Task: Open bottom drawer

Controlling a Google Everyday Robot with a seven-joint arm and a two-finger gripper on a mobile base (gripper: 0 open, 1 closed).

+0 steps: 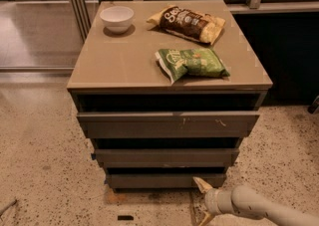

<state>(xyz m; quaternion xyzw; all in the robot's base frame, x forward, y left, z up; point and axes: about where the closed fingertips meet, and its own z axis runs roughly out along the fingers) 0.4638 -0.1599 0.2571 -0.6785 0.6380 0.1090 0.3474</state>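
Where the gripper (204, 201) is: low, near right, by the bottom drawer (159, 180)
Fingers (201, 184): spread wide, holding nothing
Bottom drawer: dark grey, lowest of three

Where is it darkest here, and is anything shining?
Camera view: darkest in the gaps above the drawer fronts, including the bottom drawer; pale glare on the floor at upper left; the gripper, low right before that drawer, is brightly lit, fingers apart.

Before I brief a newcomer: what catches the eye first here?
A green crinkled snack bag and brown chip bag lie on the tan cabinet top, a white bowl at its back left. Below, the pale gripper hangs open at the right end of the dark grey bottom drawer.
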